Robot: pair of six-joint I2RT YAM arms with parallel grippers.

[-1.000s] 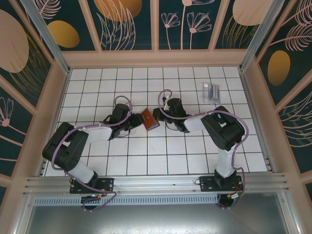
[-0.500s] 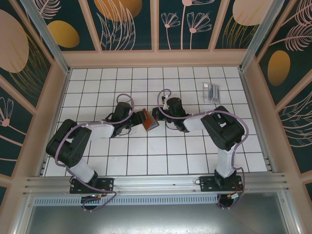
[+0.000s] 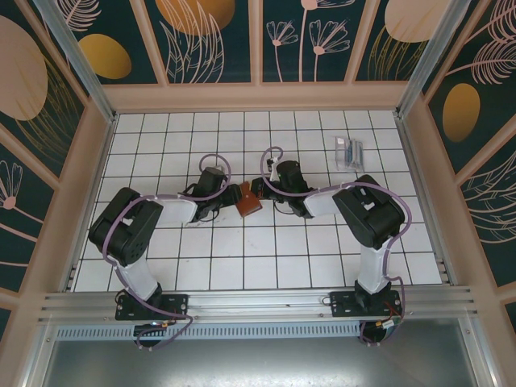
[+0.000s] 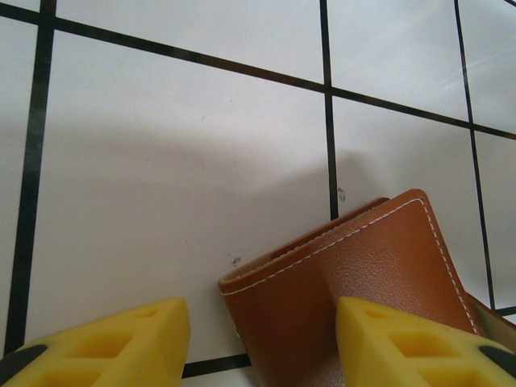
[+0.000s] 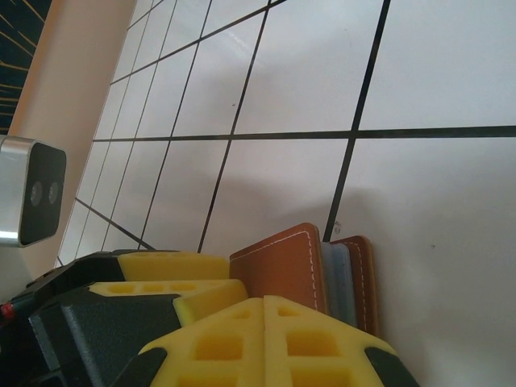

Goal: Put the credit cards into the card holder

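Leather of the card holder [image 4: 347, 282] sits between your left gripper's [image 4: 262, 343] spread fingers, with your right gripper [image 5: 264, 339] pressed together just behind its leaves, so squeezing left now could fold it closed or shove it away.

The card holder [image 4: 355, 274] is grained, matt reddish-brown leather with pale stitching and a smooth blue-grey lining [image 5: 336, 278]. The left claw [image 4: 260, 343] has matt yellow foam-like pads [image 4: 105, 339]. The table [image 4: 161, 161] is smooth white tile, faintly glossy.
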